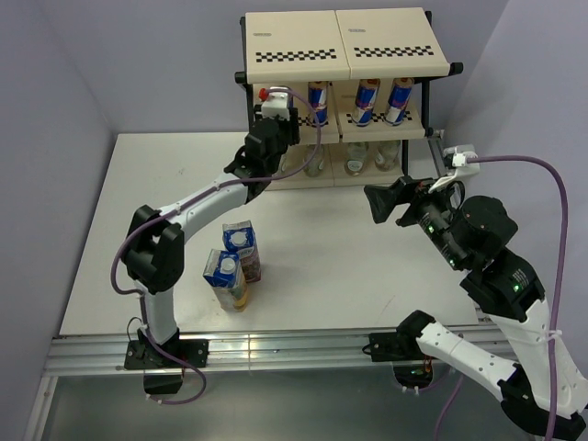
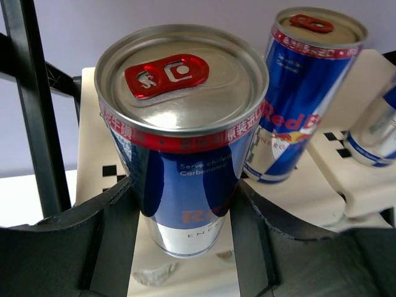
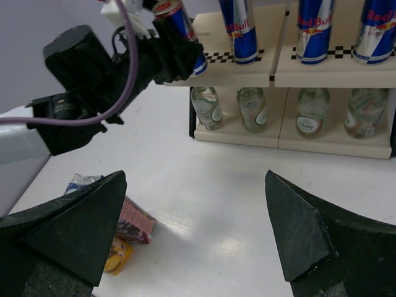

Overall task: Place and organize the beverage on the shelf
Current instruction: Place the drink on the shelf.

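Observation:
My left gripper (image 1: 278,118) is shut on a blue-and-silver can (image 2: 182,142) at the left end of the shelf's (image 1: 340,41) middle board. Its fingers (image 2: 111,223) press both sides of the can. The can (image 3: 179,28) stands upright at or just above the board; I cannot tell whether it touches. Three more cans (image 1: 367,101) stand on that board to its right. Several clear bottles (image 3: 252,108) line the lowest board. A purple carton (image 1: 242,250) and a yellow carton (image 1: 226,277) stand on the table. My right gripper (image 3: 195,204) hangs open over the table, holding nothing.
The shelf's black frame post (image 2: 34,105) stands just left of the held can. The nearest shelved can (image 2: 300,93) is close on its right. The left arm (image 1: 197,207) stretches over the table above the cartons. The white table (image 1: 367,276) ends at a metal rail in front.

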